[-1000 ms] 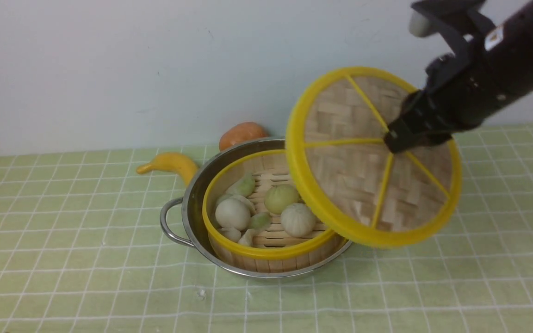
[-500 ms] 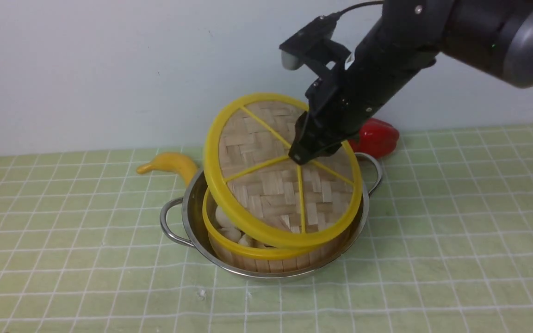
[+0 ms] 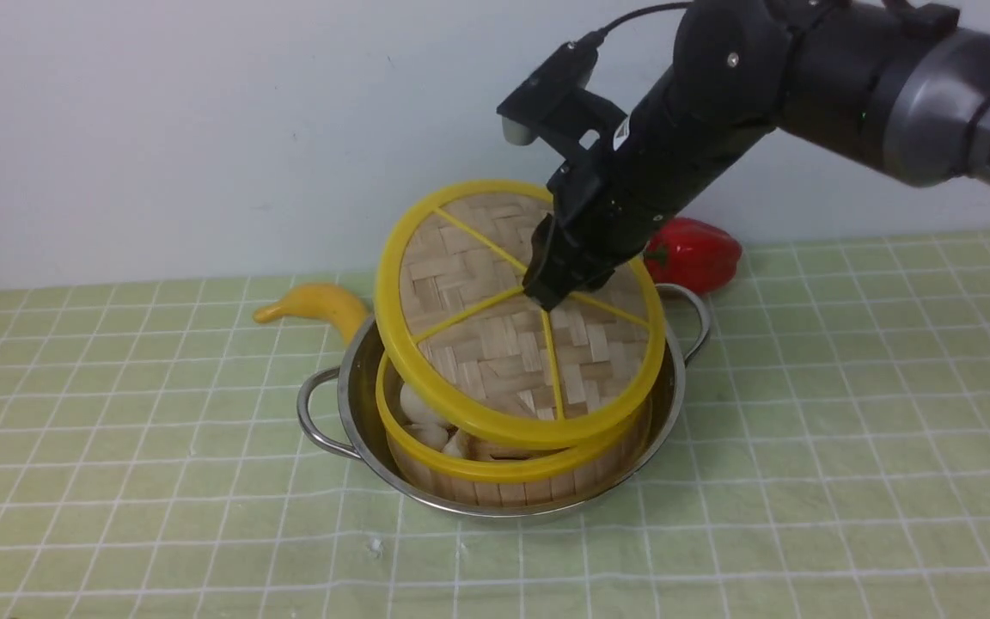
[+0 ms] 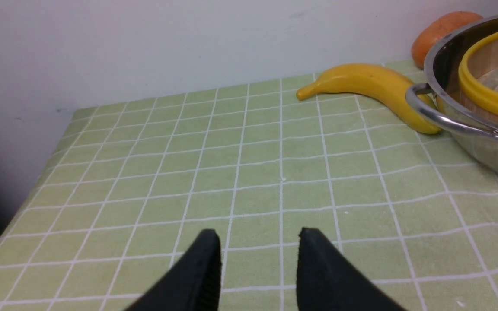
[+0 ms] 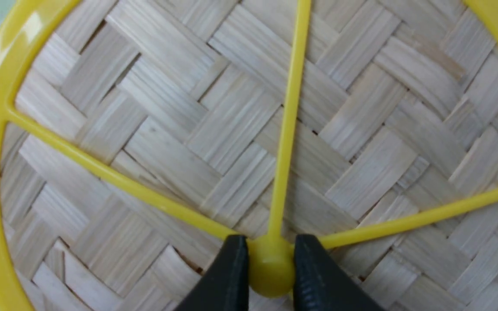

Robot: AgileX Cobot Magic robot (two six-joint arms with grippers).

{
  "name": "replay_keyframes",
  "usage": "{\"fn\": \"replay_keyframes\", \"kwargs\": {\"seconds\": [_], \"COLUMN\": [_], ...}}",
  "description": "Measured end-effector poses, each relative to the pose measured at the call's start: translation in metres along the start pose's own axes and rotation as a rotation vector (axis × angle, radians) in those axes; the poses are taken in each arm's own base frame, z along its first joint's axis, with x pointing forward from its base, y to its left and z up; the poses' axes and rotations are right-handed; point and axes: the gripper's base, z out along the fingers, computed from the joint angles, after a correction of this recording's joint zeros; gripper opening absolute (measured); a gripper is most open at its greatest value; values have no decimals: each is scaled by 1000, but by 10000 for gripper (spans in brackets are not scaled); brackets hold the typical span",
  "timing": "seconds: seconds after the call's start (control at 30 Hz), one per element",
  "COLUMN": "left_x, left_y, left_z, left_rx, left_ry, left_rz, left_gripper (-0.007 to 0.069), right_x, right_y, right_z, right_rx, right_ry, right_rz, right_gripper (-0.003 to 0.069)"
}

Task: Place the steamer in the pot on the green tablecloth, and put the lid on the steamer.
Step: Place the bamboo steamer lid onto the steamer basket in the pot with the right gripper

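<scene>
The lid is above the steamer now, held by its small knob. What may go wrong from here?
1. The lid hangs tilted over the steamer, its far edge higher; released now, it may land crooked or slide against the pot wall.
2. The right gripper pinches only the small knob, so the wide disc might swing or slip out.
3. The buns near the steamer's left rim could perhaps keep the lid from seating flat.
</scene>
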Motion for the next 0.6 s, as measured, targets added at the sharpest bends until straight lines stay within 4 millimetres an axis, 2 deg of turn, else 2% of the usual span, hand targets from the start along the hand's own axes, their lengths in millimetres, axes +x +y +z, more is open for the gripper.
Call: {"fn": "replay_keyframes", "kwargs": {"seconds": [0.5, 0.6], "left_x": [0, 0], "left_y": [0, 0], "left_z": [0, 0], "left_rx": [0, 0], "left_ry": [0, 0], "left_rz": [0, 0], "left_gripper": [243, 243], "right_x": [3, 4], "right_y": [-1, -3], "right_z": [12, 19], "right_rx": [-13, -12], "right_ry": [18, 19], "right_rz": [10, 12], "right_gripper": [146, 146]}}
